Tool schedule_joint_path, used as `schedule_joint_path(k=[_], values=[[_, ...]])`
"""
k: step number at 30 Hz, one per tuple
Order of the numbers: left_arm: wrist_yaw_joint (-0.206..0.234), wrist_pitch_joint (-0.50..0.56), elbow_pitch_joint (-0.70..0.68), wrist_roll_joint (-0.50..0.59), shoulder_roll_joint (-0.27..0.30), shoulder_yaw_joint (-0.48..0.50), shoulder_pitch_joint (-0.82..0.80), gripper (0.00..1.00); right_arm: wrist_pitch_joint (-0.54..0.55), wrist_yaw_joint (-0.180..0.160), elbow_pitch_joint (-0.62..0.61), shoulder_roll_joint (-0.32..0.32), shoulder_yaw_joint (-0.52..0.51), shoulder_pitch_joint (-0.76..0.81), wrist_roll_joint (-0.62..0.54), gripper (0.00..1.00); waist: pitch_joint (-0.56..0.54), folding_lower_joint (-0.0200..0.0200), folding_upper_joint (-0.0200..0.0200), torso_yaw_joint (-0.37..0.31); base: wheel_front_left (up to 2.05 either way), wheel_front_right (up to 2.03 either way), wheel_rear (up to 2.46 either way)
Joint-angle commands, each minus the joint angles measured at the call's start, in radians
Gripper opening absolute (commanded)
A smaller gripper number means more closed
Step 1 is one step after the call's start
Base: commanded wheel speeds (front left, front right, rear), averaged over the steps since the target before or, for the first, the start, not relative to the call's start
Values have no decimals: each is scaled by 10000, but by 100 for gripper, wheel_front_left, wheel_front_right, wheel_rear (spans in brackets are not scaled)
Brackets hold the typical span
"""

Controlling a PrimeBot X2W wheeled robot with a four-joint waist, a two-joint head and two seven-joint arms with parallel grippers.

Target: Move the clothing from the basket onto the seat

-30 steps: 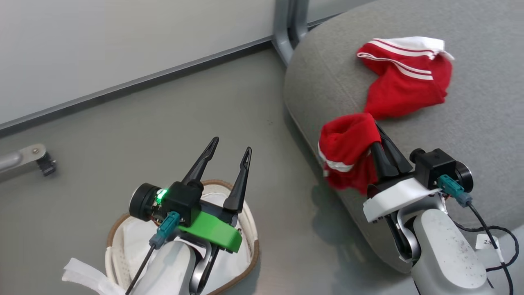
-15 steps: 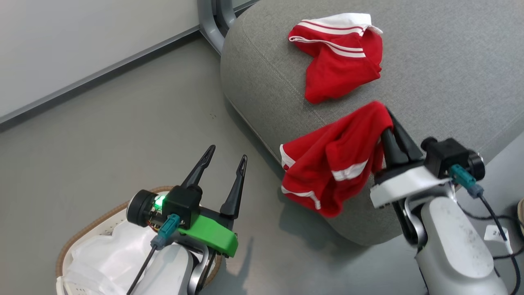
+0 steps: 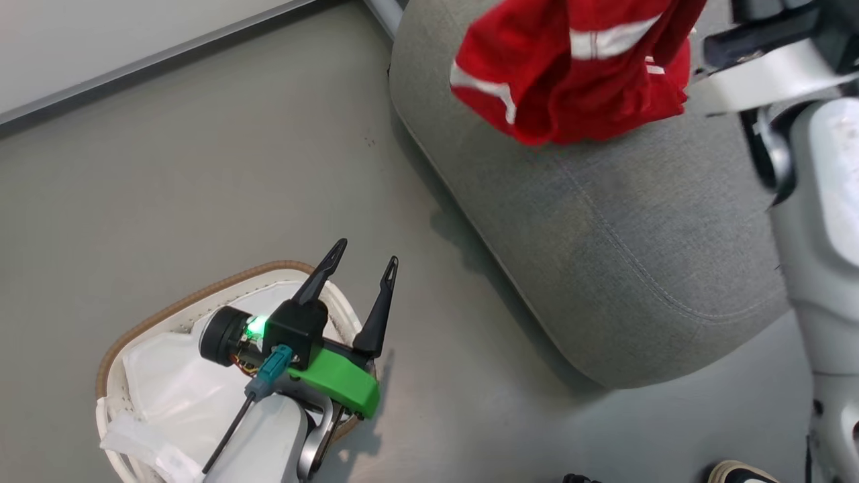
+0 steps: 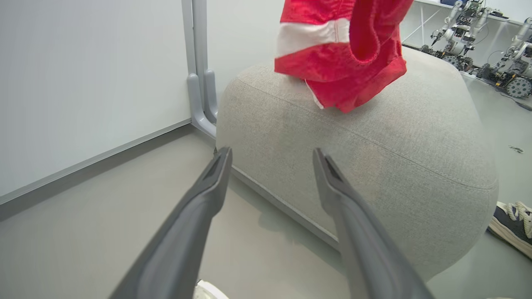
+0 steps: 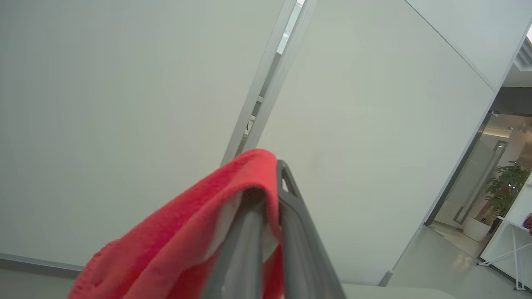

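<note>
The red clothing with white stripes hangs bunched in the air over the grey seat. My right gripper is shut on it, with red fabric draped over the fingers. In the left wrist view the clothing dangles just above the seat. My left gripper stands open and holds nothing, above the right rim of the basket at the lower left. Its fingers point toward the seat.
A white liner lies inside the basket. A grey metal post stands at the wall behind the seat. A person's shoe rests on the floor by the seat's right side. Other robots stand far back.
The right gripper has lifted the red clothing from the seat's near edge to high above the seat. The head view has shifted. The left gripper stays open over the basket.
</note>
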Motion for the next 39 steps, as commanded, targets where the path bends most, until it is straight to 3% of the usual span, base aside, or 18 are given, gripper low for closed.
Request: schedule_joint_path(k=[1, 5, 12, 22, 23, 25, 26, 32, 39], values=[[-40, -4, 33, -48, 113, -25, -230, 100, -1, -14, 331, -258, -264, -260, -73, 0, 395, 0, 0, 424, 0, 0, 0], [-41, -4, 119, -41, 188, -131, -475, 100, -4, -14, 1768, -1246, -1421, -1128, -751, 0, 813, 0, 0, 929, 0, 0, 0], [-40, -4, 222, -29, 312, -258, -772, 100, -2, -14, 3384, -1857, -4007, -1655, -2154, 0, 1396, 0, 0, 1534, 0, 0, 0], [-40, -4, 352, -62, 246, -62, -1081, 100, -2, -14, 4629, -1358, -7891, -912, -4973, 1, 1787, 0, 0, 2156, 0, 0, 0], [-40, -6, 362, -39, 219, -41, -1101, 100, -2, -14, 4682, -1298, -8221, -806, -5234, 33, 1798, 0, 0, 2203, 0, 0, 0], [-41, -4, 389, -22, 195, 16, -1112, 100, -2, -14, 4815, -1143, -8819, -621, -5542, 49, 1806, 0, 0, 2284, 0, 0, 0], [-41, -4, 398, 1, 198, 54, -1106, 100, -2, -14, 4885, -1084, -8999, -545, -5673, 100, 1802, 0, 0, 2317, 0, 0, 0], [-41, -4, 526, 60, 207, 498, -831, 100, -2, -14, 4823, -835, -9073, 11, -5418, 100, 1663, 0, 0, 2391, 0, 0, 0], [-20, -6, 621, 160, 67, 1356, -443, 100, -2, -14, 3734, -173, -7338, 1439, -3743, 100, 1111, 0, 0, 2495, 0, 0, 0]])
